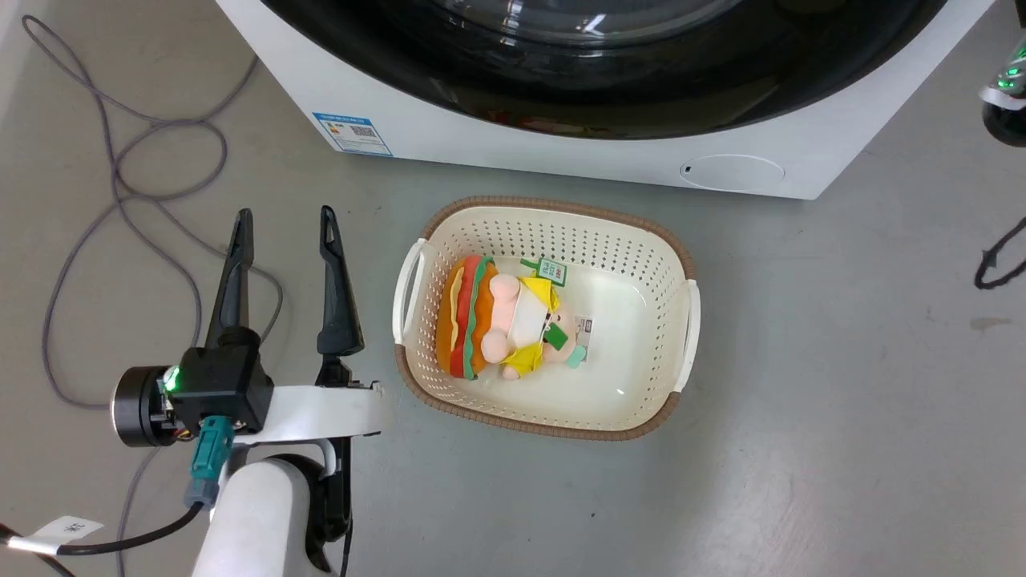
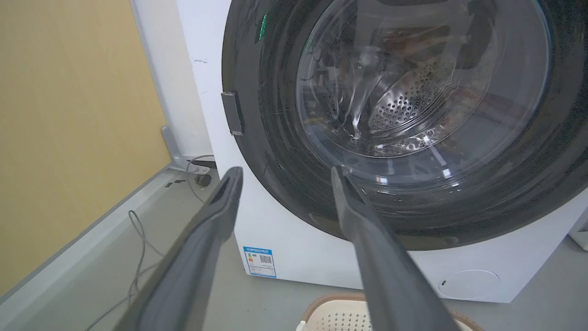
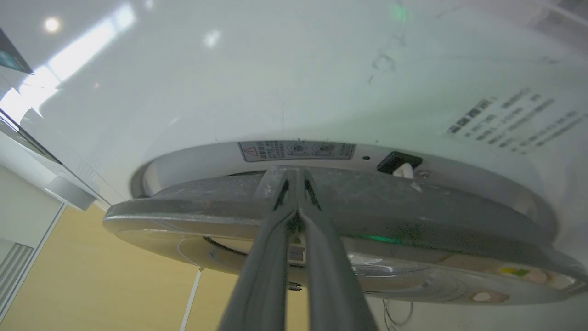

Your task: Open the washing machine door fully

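- Right claw [image 3: 294, 179], nearest in its wrist view: fingers drawn almost together, tips at the door [image 3: 413, 216] rim beside the latch slot; whether they pinch it, I cannot tell
- Left claw [image 1: 284, 232] hangs wide open and empty over the floor beside a basket [image 1: 561, 207]
- The door sits at the washer [image 1: 481, 136] front, its free edge barely lifted
- Step, I judge: starting the pull; next calls for swinging the rim outward about the hinge [image 2: 232, 112], clear of the basket
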Robot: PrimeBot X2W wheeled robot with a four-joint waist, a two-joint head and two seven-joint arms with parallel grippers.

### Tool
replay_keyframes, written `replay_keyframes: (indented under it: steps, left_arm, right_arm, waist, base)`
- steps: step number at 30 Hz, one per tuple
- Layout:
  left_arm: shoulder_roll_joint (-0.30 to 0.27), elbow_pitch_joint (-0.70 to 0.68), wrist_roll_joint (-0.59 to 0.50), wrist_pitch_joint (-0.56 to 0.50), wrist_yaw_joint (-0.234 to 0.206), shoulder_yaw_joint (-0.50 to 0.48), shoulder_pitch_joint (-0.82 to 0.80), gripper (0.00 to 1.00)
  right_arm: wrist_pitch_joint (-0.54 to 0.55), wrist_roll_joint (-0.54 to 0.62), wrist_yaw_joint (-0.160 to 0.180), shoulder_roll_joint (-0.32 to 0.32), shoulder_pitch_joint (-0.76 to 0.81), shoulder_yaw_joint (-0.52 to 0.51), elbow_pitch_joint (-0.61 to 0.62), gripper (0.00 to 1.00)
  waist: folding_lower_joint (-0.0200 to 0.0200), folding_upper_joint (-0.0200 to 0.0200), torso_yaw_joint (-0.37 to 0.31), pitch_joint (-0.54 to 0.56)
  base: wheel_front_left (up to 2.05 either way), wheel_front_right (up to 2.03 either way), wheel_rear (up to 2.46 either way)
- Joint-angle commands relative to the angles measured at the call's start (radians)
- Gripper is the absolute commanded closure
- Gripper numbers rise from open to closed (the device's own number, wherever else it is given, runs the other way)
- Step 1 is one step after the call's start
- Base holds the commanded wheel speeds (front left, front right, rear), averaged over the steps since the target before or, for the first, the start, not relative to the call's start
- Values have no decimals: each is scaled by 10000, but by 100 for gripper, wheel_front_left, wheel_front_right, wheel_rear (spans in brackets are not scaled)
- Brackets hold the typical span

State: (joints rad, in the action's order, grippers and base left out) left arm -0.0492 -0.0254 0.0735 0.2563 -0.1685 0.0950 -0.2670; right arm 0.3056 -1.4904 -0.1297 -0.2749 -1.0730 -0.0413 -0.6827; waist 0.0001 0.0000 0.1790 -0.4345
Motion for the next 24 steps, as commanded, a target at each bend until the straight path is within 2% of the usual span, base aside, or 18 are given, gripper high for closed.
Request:
replay_keyframes:
  steps: [1, 7, 15, 24]
  left_arm:
    - [-10, 15, -10, 55, -5, 11, -116, 0]
    - [-10, 110, -40, 55, 40, -37, -24, 0]
    - [-10, 218, -97, 55, 113, -80, 165, 0]
    - [-10, 373, -211, 55, 221, -293, 578, 0]
  right_arm:
    - [352, 45, -10, 89, 219, 276, 35, 100]
    - [1262, -25, -10, 24, 599, 821, 240, 100]
    - [1727, -162, -10, 45, 1119, 1179, 590, 100]
    - [2497, -379, -10, 189, 2539, 1812, 1662, 100]
  waist:
    - [-1, 0, -7, 29]
    - [-1, 0, -89, 263]
    - [-1, 0, -227, 685]
    - [-1, 0, -477, 1439]
  base:
    - [0, 0, 0]
    - [0, 0, 0]
    - [0, 0, 0]
    - [0, 0, 0]
